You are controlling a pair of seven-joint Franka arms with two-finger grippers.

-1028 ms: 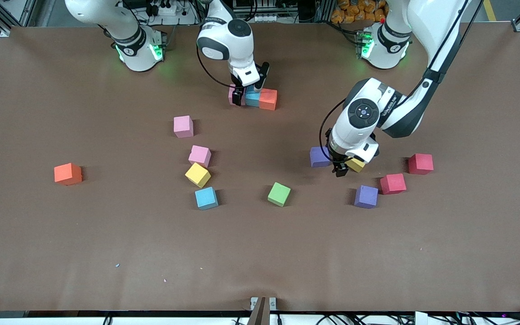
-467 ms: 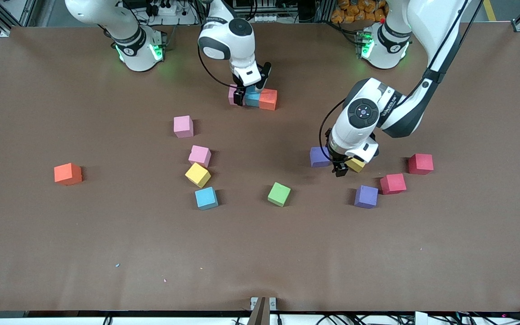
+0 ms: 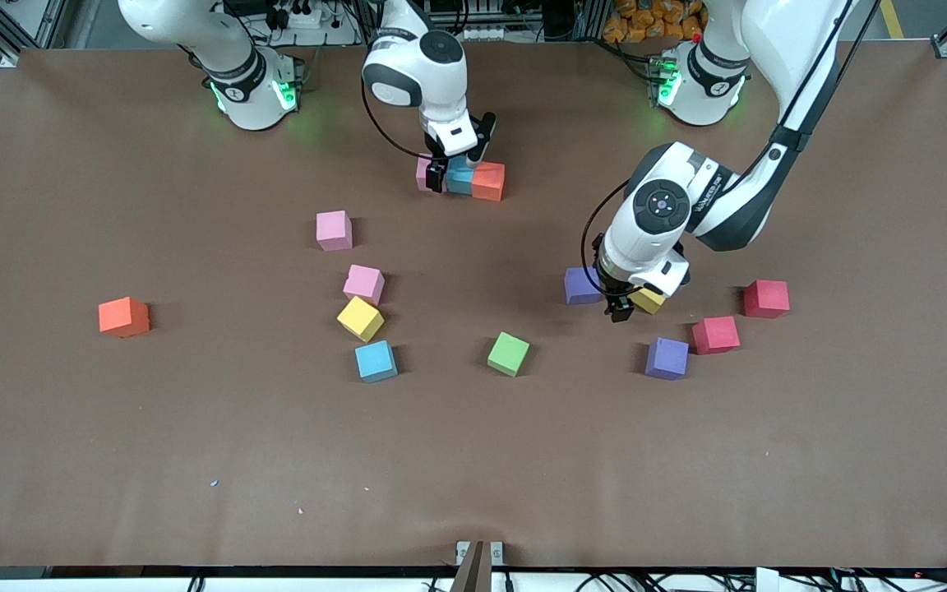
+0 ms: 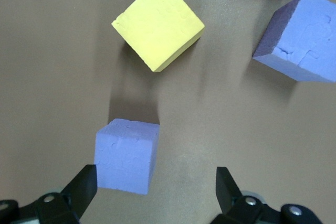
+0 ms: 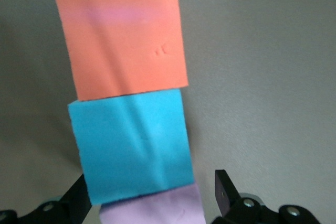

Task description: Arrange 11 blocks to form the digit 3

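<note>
A row of three touching blocks lies near the robots' bases: pink (image 3: 422,171), blue (image 3: 461,178) and orange (image 3: 489,182). My right gripper (image 3: 455,163) hovers open just above it, its jaws standing either side of the pink (image 5: 157,209) and blue (image 5: 134,145) blocks without touching them. My left gripper (image 3: 628,300) is open well above the table between a purple block (image 3: 580,285) and a yellow block (image 3: 650,301). In the left wrist view the purple block (image 4: 127,155) sits by one finger (image 4: 80,190), and the yellow one (image 4: 157,22) lies ahead.
Loose blocks lie about the middle: two pink (image 3: 334,230) (image 3: 363,284), yellow (image 3: 360,318), blue (image 3: 376,361), green (image 3: 508,353) and purple (image 3: 667,358). An orange one (image 3: 123,316) lies toward the right arm's end. Two red cubes (image 3: 716,335) (image 3: 766,298) lie toward the left arm's end.
My right gripper has lifted slightly off the three-block row, still open. The left gripper and all the blocks have stayed put.
</note>
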